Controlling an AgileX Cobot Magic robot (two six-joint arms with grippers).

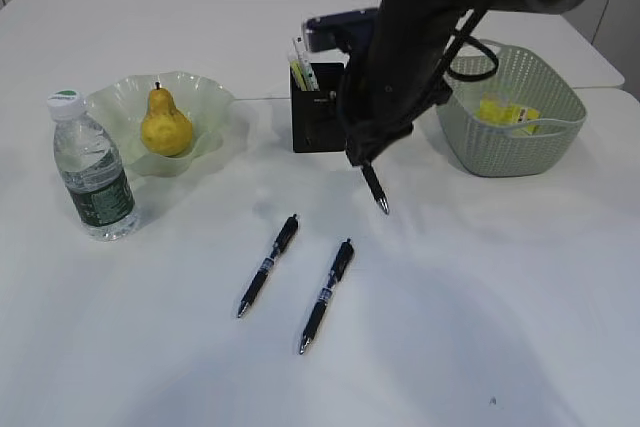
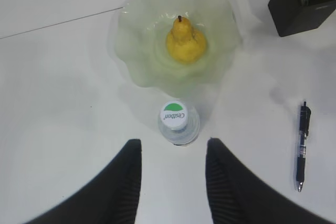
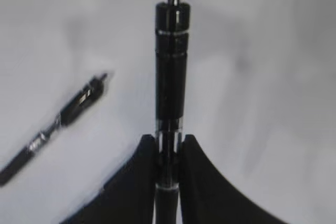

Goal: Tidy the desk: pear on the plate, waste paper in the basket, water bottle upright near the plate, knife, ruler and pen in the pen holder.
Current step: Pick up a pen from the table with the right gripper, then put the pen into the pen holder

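Observation:
The yellow pear (image 1: 166,127) (image 2: 185,43) lies in the wavy pale-green plate (image 1: 205,97) (image 2: 136,61). Just in front of the plate the water bottle (image 1: 92,172) (image 2: 176,119) stands upright. My left gripper (image 2: 173,148) hovers open above the table beside the bottle. My right gripper (image 1: 362,157) (image 3: 169,140) is shut on a black pen (image 1: 375,189) (image 3: 170,66), tip down, in front of the black pen holder (image 1: 315,122) (image 2: 302,11). Two more pens (image 1: 268,265) (image 1: 327,295) lie on the table. Yellow waste paper (image 1: 508,112) lies in the basket (image 1: 500,152). Pale and yellow items (image 1: 302,65) stick out of the holder; I cannot tell knife from ruler.
The table is white, with a seam running behind the plate and holder. The right arm's dark bulk hangs over the holder and the basket's left rim. One lying pen (image 2: 302,145) shows right of the bottle, and another (image 3: 58,121) left of the held pen.

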